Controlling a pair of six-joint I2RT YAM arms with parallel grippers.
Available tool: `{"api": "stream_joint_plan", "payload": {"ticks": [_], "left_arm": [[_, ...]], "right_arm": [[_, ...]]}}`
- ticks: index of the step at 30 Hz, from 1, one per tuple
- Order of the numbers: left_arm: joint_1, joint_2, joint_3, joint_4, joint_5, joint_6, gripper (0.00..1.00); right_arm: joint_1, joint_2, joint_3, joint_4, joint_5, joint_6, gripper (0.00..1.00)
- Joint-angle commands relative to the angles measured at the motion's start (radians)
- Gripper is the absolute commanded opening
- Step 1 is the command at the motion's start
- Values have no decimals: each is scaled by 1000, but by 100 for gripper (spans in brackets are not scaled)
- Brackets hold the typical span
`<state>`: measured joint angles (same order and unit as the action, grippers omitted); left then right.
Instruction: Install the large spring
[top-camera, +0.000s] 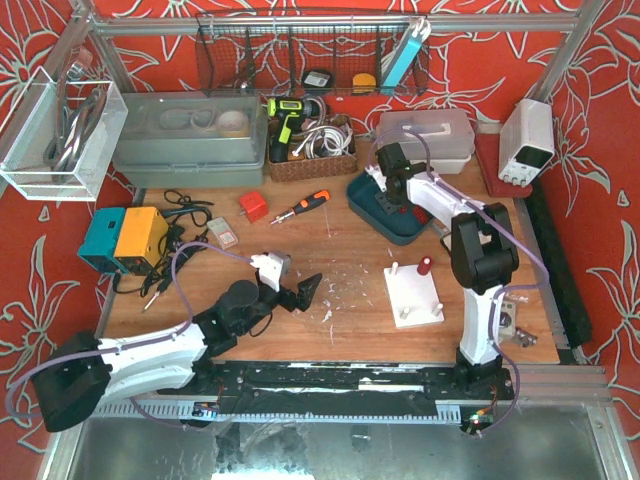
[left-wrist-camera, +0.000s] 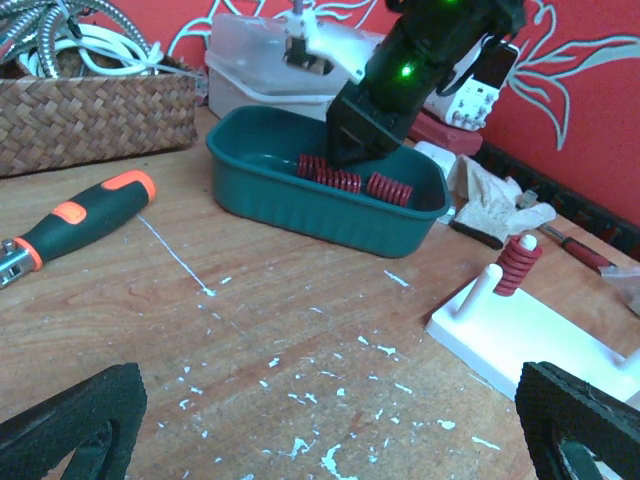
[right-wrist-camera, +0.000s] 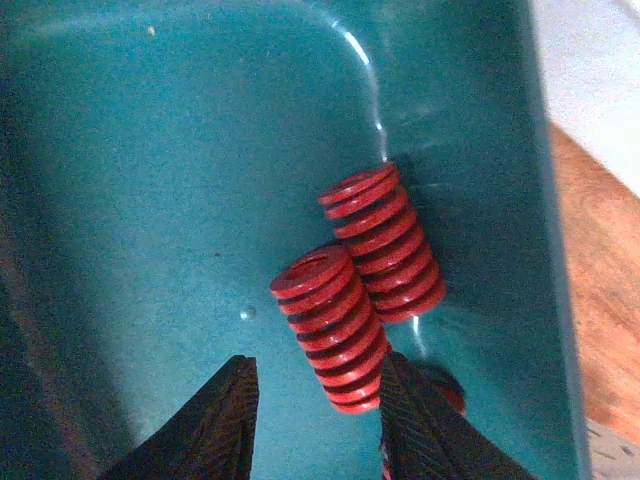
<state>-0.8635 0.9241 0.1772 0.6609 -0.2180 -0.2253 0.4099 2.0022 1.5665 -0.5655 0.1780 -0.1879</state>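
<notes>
Two large red springs lie side by side in the teal tray, the nearer spring beside the farther spring. My right gripper reaches down into the tray over the nearer spring's lower end. Its right finger is still above the coils. A gap remains at the left finger. The white peg plate carries a small red spring on one peg; a bare peg stands beside it. My left gripper hovers wide open over bare wood.
An orange-handled screwdriver lies left of the tray, with a wicker basket behind it. A crumpled cloth sits right of the tray. A red block, a clear lidded box and a power supply line the back.
</notes>
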Motion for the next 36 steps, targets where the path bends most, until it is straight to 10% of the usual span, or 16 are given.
{"api": "stream_joint_plan", "payload": {"ticks": [1, 36], "left_arm": [[0, -33, -26, 33, -10, -3, 100], [0, -49, -23, 23, -20, 3, 100]], "right_arm": [[-8, 58, 72, -90, -10, -79, 38], [-48, 328, 316, -268, -29, -51, 38]]}}
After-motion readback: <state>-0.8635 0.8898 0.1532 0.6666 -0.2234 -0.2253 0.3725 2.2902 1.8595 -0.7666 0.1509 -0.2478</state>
